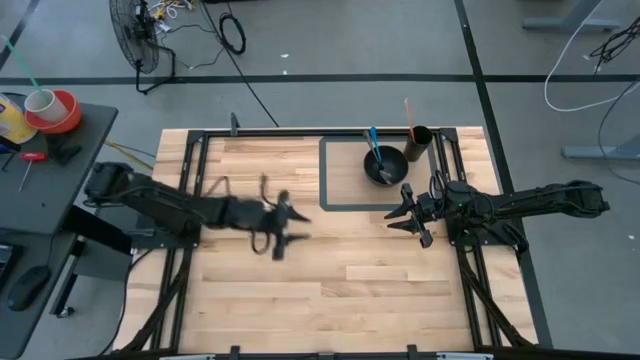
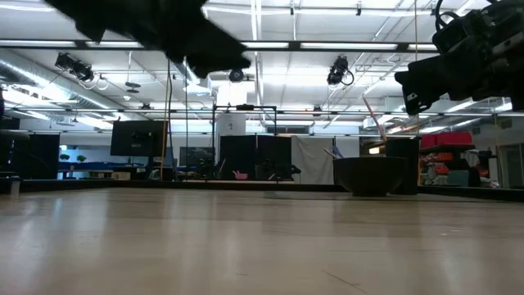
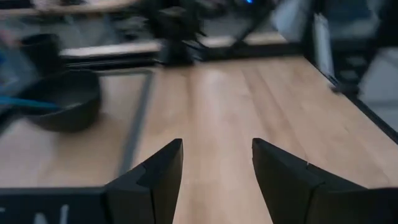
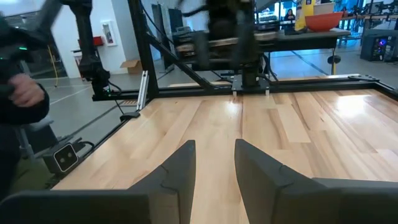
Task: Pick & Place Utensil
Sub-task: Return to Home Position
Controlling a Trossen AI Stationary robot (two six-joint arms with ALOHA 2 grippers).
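A dark bowl (image 1: 385, 165) stands inside a dark rectangular outline (image 1: 324, 175) at the table's far side. A blue-handled utensil (image 1: 373, 143) leans on the bowl's rim with its working end inside. Beside the bowl stands a dark cup (image 1: 418, 143) holding a thin stick (image 1: 406, 112). My left gripper (image 1: 292, 226) hovers open and empty over the table's middle, left of the outline. Its wrist view shows the bowl (image 3: 65, 99) ahead. My right gripper (image 1: 402, 216) hangs open and empty near the outline's near right corner, pointing toward the table's left.
Bare wood (image 1: 340, 290) fills the table's near half. The black frame rails (image 1: 190, 170) run along the left and right edges. In the right wrist view a person's hand and dark sleeve (image 4: 22, 93) show beyond the table's left side.
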